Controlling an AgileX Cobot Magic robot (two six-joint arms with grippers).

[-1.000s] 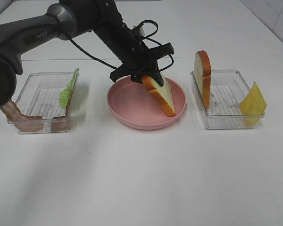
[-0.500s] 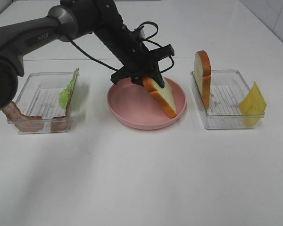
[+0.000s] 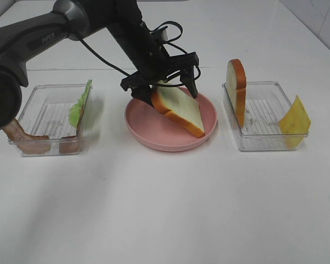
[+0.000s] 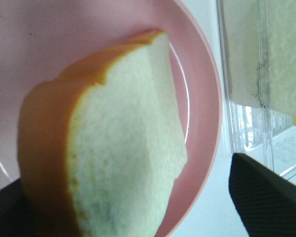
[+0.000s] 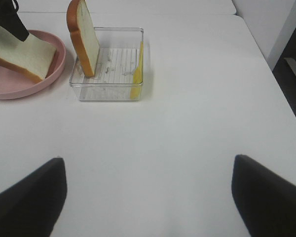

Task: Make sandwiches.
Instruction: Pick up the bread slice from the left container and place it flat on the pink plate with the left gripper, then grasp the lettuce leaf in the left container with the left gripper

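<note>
The left fingers (image 4: 266,197) have sprung apart, the bread slice (image 3: 179,107) tipping flatter onto the plate (image 3: 148,135); the right fingers (image 5: 29,197) seemingly spread.

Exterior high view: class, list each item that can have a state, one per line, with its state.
Bread slice, tilted, lower end on the pink plate.
Second bread slice, upright in the right tray.
Cheese square, leaning at that tray's right end.
Lettuce leaf, on edge in the left tray.
Bacon strips, lying at that tray's near edge.
Left tool, open, astride the tilted slice.
Right tool, open, empty.
</note>
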